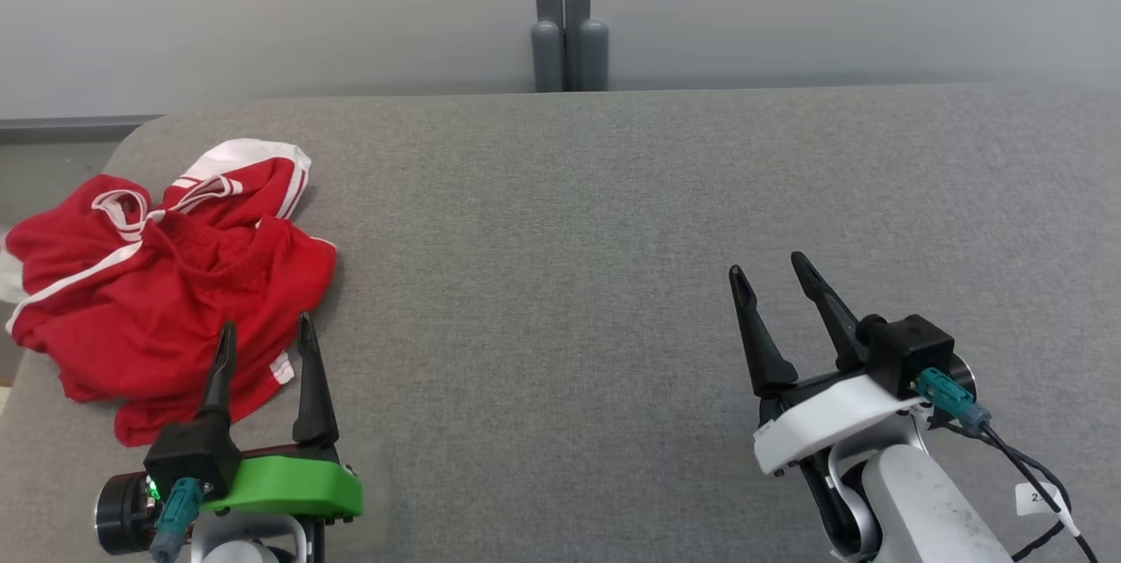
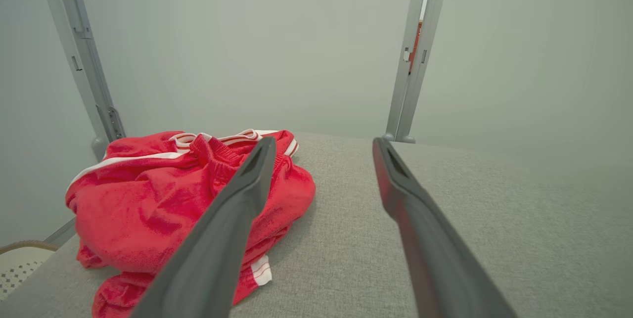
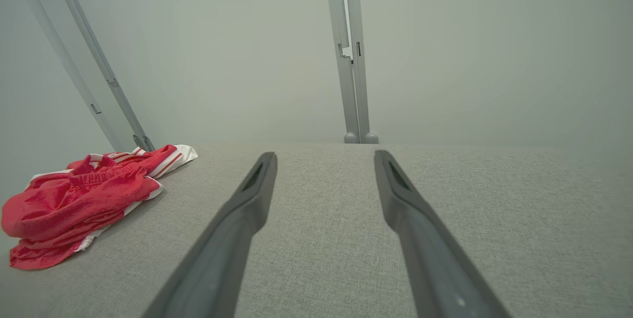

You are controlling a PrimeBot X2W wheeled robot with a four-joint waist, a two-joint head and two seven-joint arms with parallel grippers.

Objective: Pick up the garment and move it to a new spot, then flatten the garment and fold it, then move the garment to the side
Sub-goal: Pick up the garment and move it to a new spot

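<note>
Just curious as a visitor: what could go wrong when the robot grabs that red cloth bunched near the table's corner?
1. The garment lies at the left edge of the table; a clumsy push by the open left gripper might slide it off.
2. It is crumpled in layers, so the gripper may pinch just one fold and lift it twisted.

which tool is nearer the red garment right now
Left. The left tool hovers at the near edge of the red garment, overlapping the cloth in the head view. The right tool is far off to its right, over the grey surface.
</note>
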